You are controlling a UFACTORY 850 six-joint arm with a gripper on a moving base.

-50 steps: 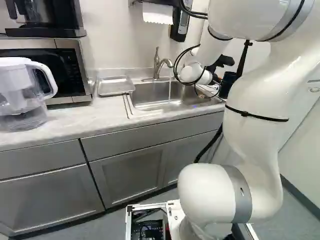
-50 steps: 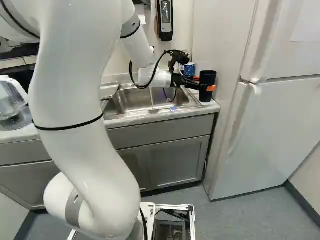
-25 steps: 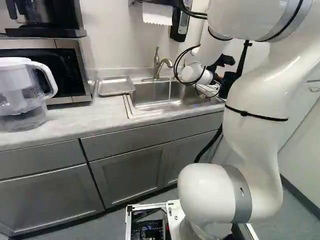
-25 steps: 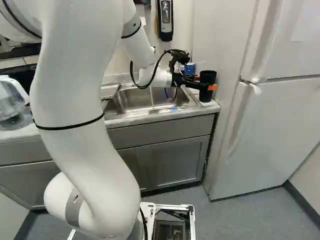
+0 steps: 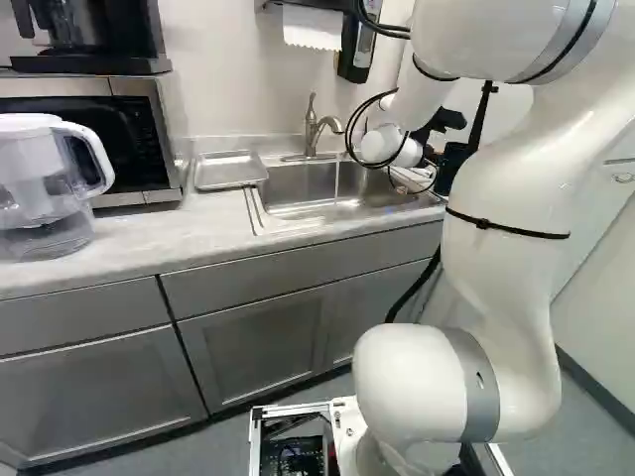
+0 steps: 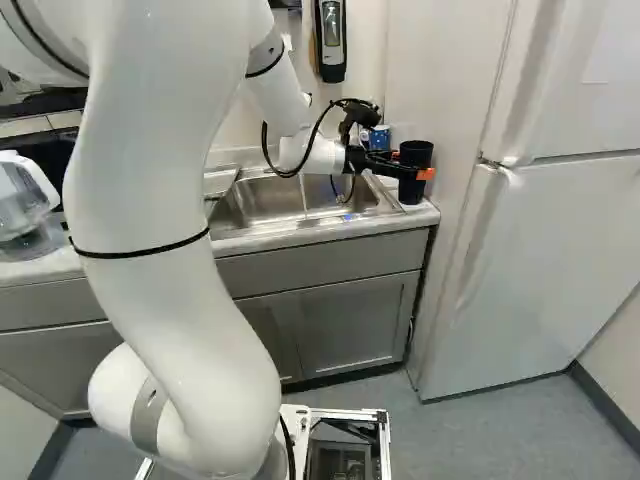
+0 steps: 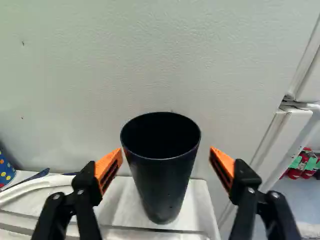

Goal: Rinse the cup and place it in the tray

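Note:
In the right base view my gripper (image 6: pixel 412 166) is at the black cup (image 6: pixel 416 158), which stands upright on the counter's corner right of the sink. The wrist view has the cup (image 7: pixel 161 170) between the two fingers of my gripper (image 7: pixel 165 150), which stand open. One orange pad is right by the cup's rim; a gap separates the other from it. A metal tray (image 5: pixel 230 171) lies on the counter left of the sink (image 5: pixel 308 188). No water falls from the faucet (image 5: pixel 321 127).
Behind the gripper stands a blue patterned mug (image 6: pixel 379 138). A white panel (image 7: pixel 150 60) rises close behind the cup, with the fridge (image 6: pixel 570 250) to the right. The water pitcher (image 5: pixel 45 183) and microwave (image 5: pixel 124 134) stand at the left of the left base view.
The arm has shifted slightly, bringing the gripper a little farther around the cup. The cup has not visibly moved, and the base is still.

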